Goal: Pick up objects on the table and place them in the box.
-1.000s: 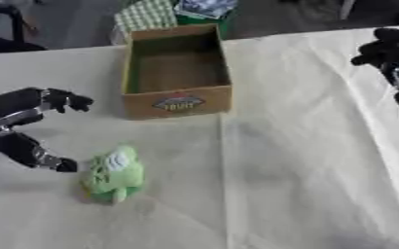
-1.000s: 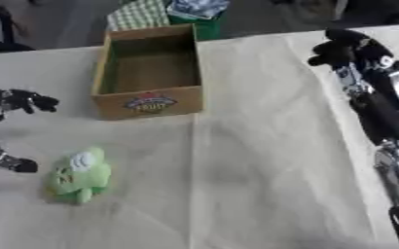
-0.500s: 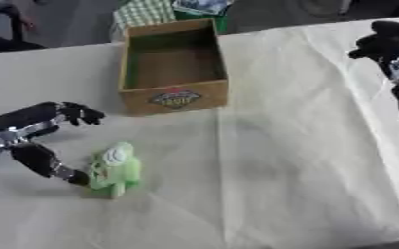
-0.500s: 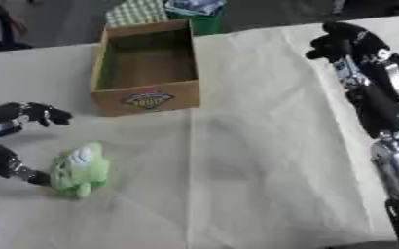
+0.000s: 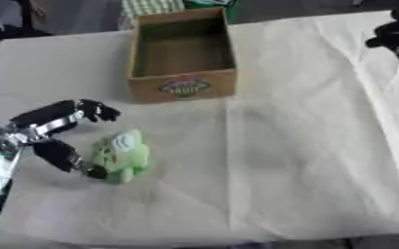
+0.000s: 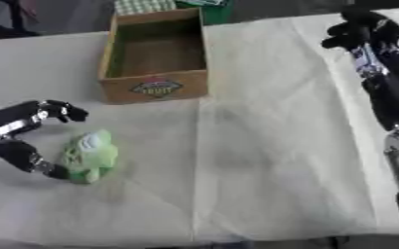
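Note:
A light green plush toy [image 5: 120, 154] lies on the cream tablecloth at the left front. My left hand [image 5: 51, 131] is spread open just to its left, the thumb tip touching the toy's lower left side and the fingers arched above it, not closed on it. An open cardboard box [image 5: 182, 53] with a fruit label on its front wall stands at the back centre, nothing visible inside. My right hand [image 6: 361, 29] hangs over the table's far right, fingers curled, holding nothing.
A green checked cloth [image 5: 152, 7] and a dark green object lie behind the box. The tablecloth [image 5: 305, 146] has a crease running down its middle. The table's front edge shows along the bottom.
My left hand has moved right and toward the toy, its thumb now touching it. The right hand has shifted slightly toward the far right edge. The camera has tilted a little.

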